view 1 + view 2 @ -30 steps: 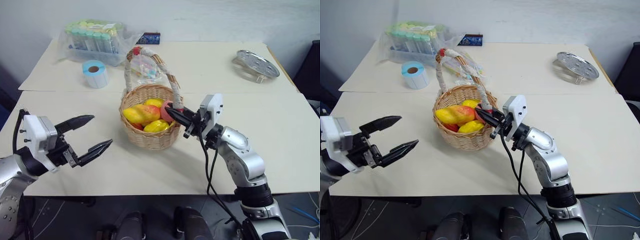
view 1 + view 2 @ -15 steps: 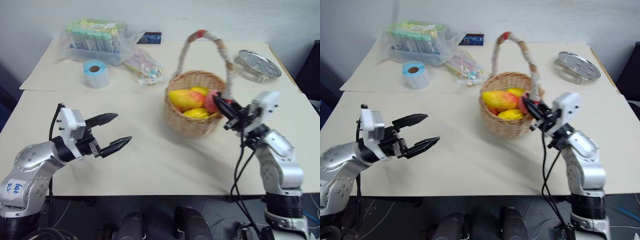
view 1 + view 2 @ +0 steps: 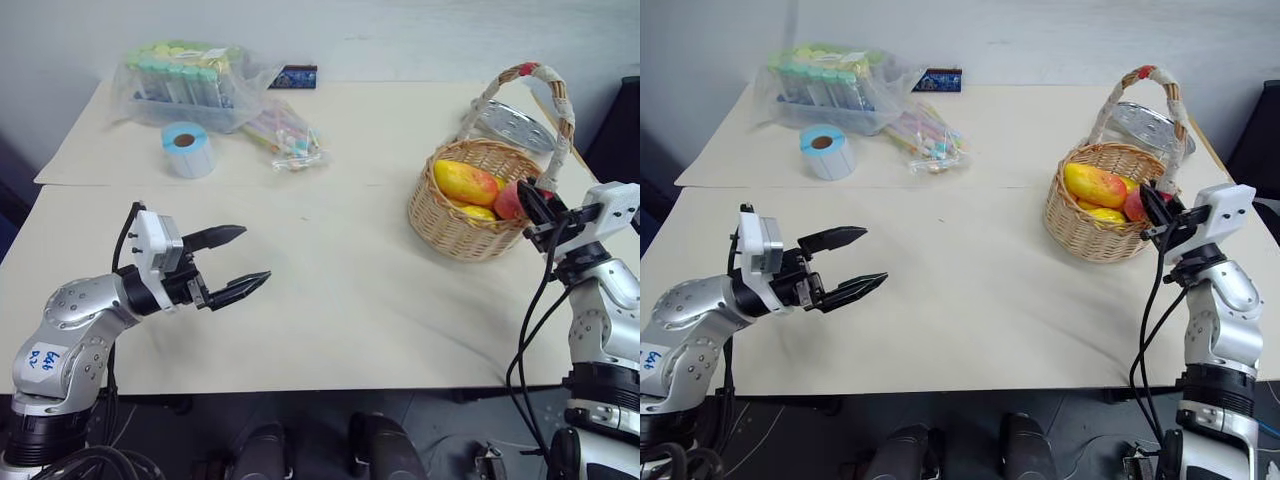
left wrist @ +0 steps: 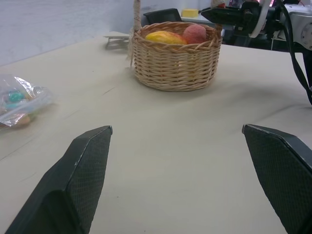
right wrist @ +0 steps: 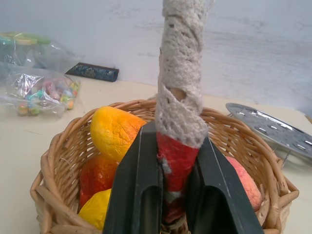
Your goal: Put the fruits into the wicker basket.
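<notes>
The wicker basket (image 3: 452, 228) stands on the right side of the table, with a yellow-orange mango (image 3: 465, 181), a pink-red peach (image 3: 508, 202) and other yellow and red fruits (image 5: 97, 175) inside it. My right gripper (image 3: 530, 203) is shut on the red end of the basket's handle (image 5: 181, 73), just above the rim. My left gripper (image 3: 255, 254) hovers open over the table's left half, far from the basket, with nothing between its fingers (image 4: 78, 175).
A round metal tray (image 3: 512, 125) sits right behind the basket near the table's right edge. At the back left are a blue-and-white tape roll (image 3: 189, 148), a plastic bag of tubes (image 3: 190, 80) and a small bag of coloured bits (image 3: 290, 135).
My right gripper has carried the basket by its handle from the table's middle to the right, up to the metal tray. The left gripper drifted slightly inward, still open.
</notes>
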